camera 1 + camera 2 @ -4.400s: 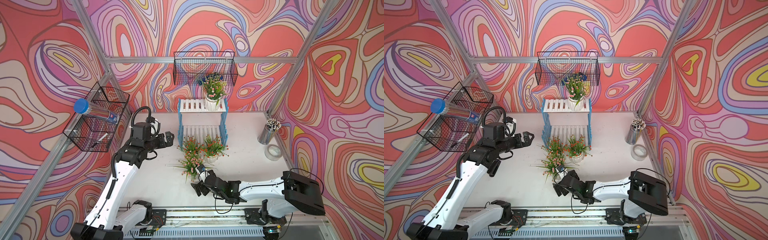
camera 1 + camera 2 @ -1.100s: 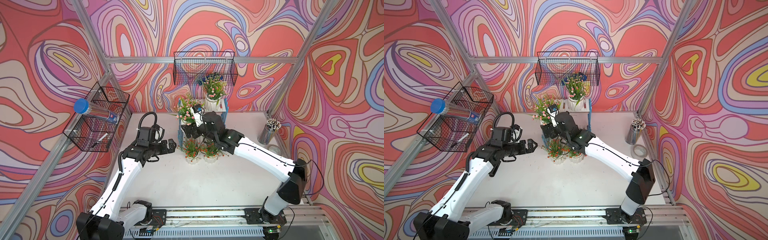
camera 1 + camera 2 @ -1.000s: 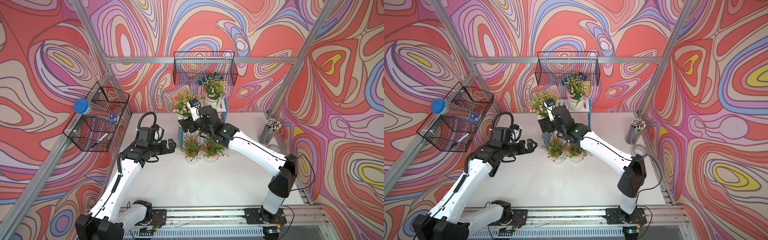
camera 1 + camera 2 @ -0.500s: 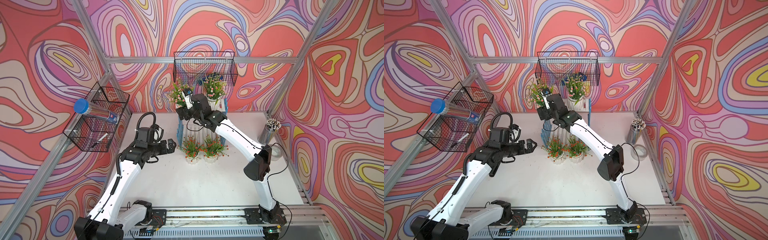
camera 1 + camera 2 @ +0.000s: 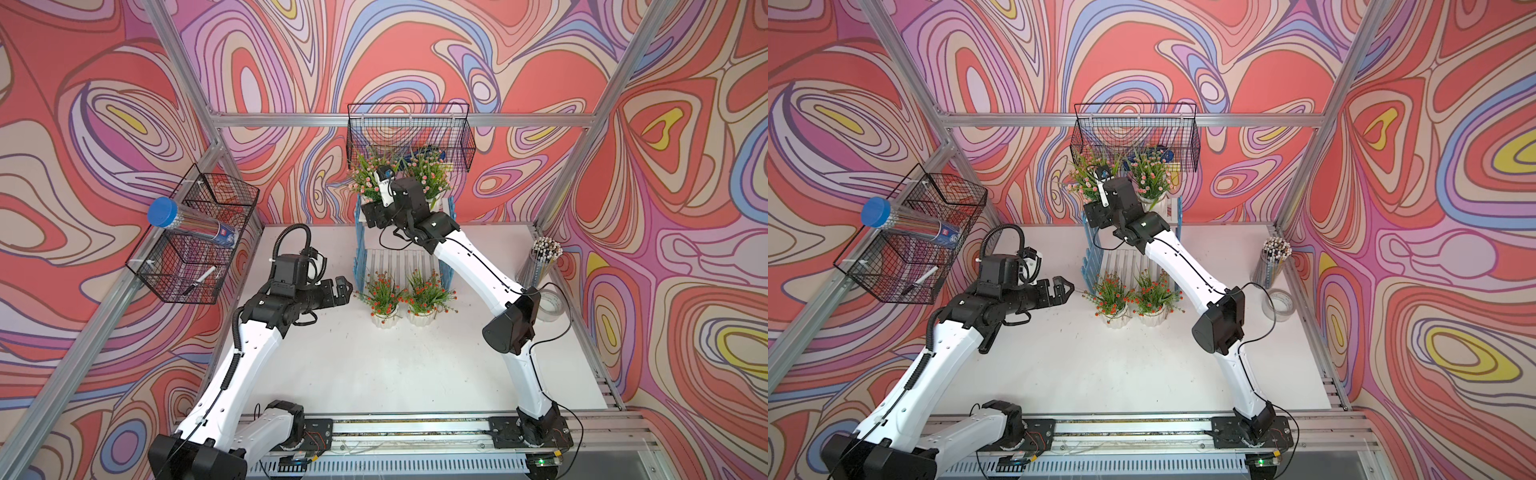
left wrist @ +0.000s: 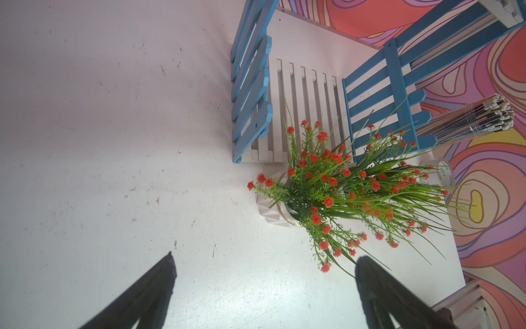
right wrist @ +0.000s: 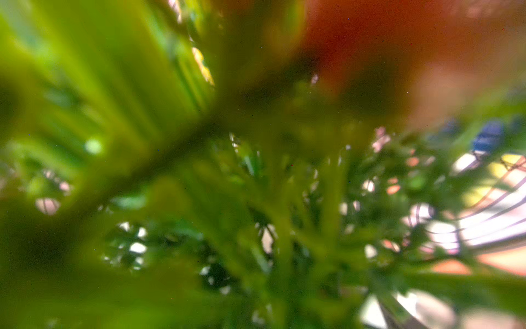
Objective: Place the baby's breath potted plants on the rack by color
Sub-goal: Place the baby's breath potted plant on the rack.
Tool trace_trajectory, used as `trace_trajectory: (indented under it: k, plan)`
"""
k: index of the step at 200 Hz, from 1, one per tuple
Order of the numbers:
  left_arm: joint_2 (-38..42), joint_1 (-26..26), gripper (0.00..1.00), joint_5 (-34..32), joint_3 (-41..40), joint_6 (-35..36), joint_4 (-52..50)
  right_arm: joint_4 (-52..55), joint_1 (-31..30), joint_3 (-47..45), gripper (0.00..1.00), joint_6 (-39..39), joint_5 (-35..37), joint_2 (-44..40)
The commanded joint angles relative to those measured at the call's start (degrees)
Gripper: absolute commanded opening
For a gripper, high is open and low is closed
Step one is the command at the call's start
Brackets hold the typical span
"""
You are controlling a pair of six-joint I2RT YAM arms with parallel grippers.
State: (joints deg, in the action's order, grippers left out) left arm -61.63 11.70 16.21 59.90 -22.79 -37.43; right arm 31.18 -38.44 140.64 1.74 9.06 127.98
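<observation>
Right tool (image 5: 374,212) is tucked under the leaves of a pink plant (image 5: 368,178) at the left end of the rack's (image 5: 357,247) top shelf (image 5: 1170,212). From where I stand the pot and the fingers are both hidden, so I cannot tell whether it is clamped on the pot or free of it (its wrist camera gives only a green blur). That is the worry: if the pot's base is not fully over the slats when the grip opens, it could tip off the shelf's edge and drop toward the two red-orange plants (image 5: 384,293), which stand on the surface (image 5: 374,365) just in front of the lower shelf (image 6: 301,108). The second pink plant (image 5: 430,176) stands just beside it on the same shelf, their sprays close together, and both seem to reach up near the wire basket (image 5: 409,124) on the back wall. A pull-back that snags a stem could drag either pot over. The rack looks light, and the right forearm slopes down across its right side, so a careless retreat might shove the whole stand. Left tool (image 5: 343,286) hovers with its jaws spread and nothing between them, near the closer red-orange plant, whose stray stems come close to one finger in the left wrist view. Closing on foliage rather than pot would likely give a weak, tilting hold.
</observation>
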Motion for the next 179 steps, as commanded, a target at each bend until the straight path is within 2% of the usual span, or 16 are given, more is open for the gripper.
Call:
trace_trajectory:
  k: [1,85,164,179]
  plan:
    - [0.87,0.29,1.00,0.71,-1.13,-0.94,1.21,-3.76,0.38,2.75,0.57,-0.60,0.88,0.79]
    - [1.75,0.32,1.00,0.94,-1.41,-1.01,1.09,-4.29,1.04,3.24,0.59,-1.12,3.13,3.02]
    - [2.18,0.33,1.00,0.38,-1.81,-0.70,1.10,-4.37,2.14,3.47,0.65,-1.14,3.66,4.34]
    - [2.40,0.33,1.00,-0.02,-1.80,-0.38,0.64,-4.37,2.12,3.51,0.71,-1.41,3.90,4.53]
